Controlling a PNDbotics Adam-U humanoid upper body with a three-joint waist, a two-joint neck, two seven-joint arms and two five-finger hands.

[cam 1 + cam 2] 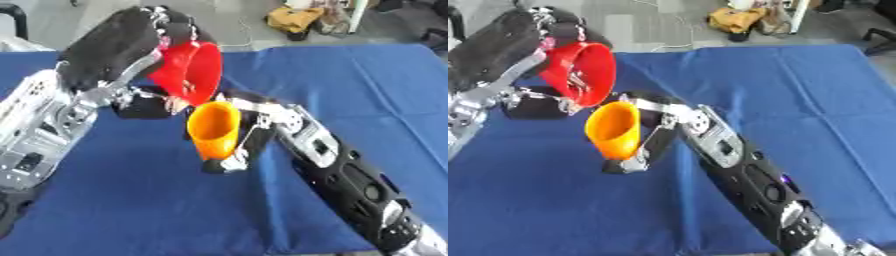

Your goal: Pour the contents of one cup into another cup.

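Above the blue bench [350, 85], left robot hand [144, 40] grips tilted red cup [194, 70]; right robot hand [249, 125] grips orange cup [214, 130].

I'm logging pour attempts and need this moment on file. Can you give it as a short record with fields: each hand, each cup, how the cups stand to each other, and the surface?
left hand: shut on red cup, raised
red cup: tipped, mouth facing down toward the orange cup
right hand: shut on orange cup
orange cup: held below the red cup, mouth up, slightly tilted
contents: cannot tell
surface: blue tablecloth
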